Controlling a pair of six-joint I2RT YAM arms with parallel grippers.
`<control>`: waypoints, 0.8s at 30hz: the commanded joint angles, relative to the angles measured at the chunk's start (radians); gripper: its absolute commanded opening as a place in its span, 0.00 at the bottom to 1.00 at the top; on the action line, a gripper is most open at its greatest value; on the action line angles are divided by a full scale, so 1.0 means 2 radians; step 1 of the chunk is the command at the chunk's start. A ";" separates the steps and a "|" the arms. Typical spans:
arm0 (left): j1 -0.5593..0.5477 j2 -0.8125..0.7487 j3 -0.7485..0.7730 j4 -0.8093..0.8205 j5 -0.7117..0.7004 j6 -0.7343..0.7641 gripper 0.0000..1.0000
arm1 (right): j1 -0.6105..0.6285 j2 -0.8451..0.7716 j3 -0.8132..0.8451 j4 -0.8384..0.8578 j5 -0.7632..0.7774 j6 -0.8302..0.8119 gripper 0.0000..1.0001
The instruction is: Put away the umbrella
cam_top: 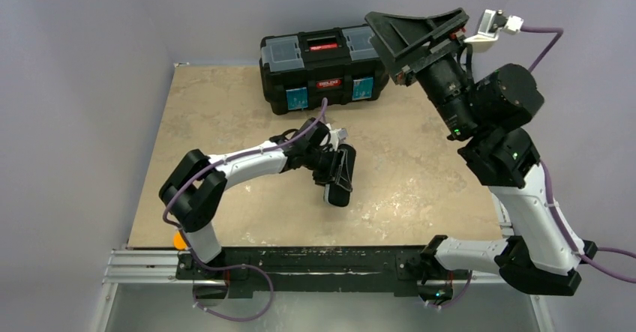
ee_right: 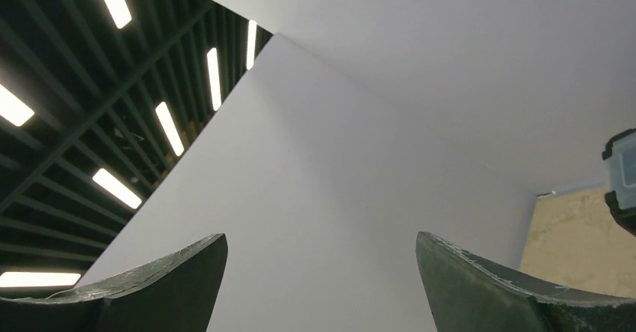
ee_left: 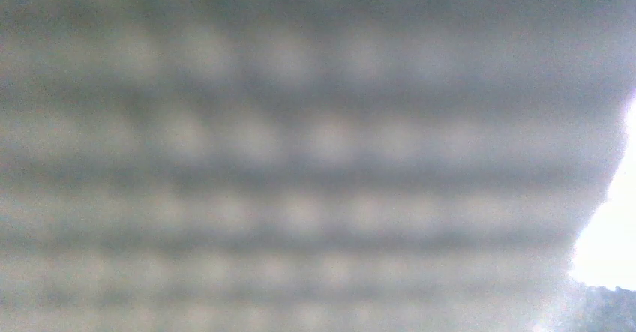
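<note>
The umbrella is in my left gripper. My left gripper (cam_top: 342, 173) is low over the middle of the table, its black fingers closed around the umbrella's dark grey oblong case (cam_top: 337, 194) that points toward the near edge. The left wrist view is filled by a blurred grey woven surface (ee_left: 300, 167) pressed close to the lens, so its jaws are hidden there. My right gripper (cam_top: 417, 20) (ee_right: 321, 236) is raised high at the back right and points up at the wall. It is open wide, with nothing between its fingers (ee_right: 172, 279).
A black toolbox (cam_top: 324, 66) with a red latch and closed lid stands at the table's far edge; its corner (ee_right: 621, 178) shows in the right wrist view. The tan table (cam_top: 225, 107) is walled on the left and back. A small orange thing (cam_top: 178, 240) sits by the left arm's base.
</note>
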 commanded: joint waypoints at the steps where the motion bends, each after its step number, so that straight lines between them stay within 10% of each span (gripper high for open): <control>1: 0.030 0.014 0.027 0.090 0.063 -0.054 0.15 | 0.001 -0.015 -0.010 0.024 0.025 0.017 0.99; 4: 0.062 0.029 0.036 0.114 0.079 -0.081 0.83 | 0.001 -0.010 -0.006 0.025 0.020 0.019 0.99; 6: 0.085 0.026 0.027 0.144 0.093 -0.100 0.96 | 0.001 -0.009 -0.012 0.030 0.009 0.027 0.99; 24: 0.154 -0.155 -0.034 -0.106 -0.067 0.054 1.00 | 0.001 -0.036 -0.108 0.029 0.064 -0.004 0.99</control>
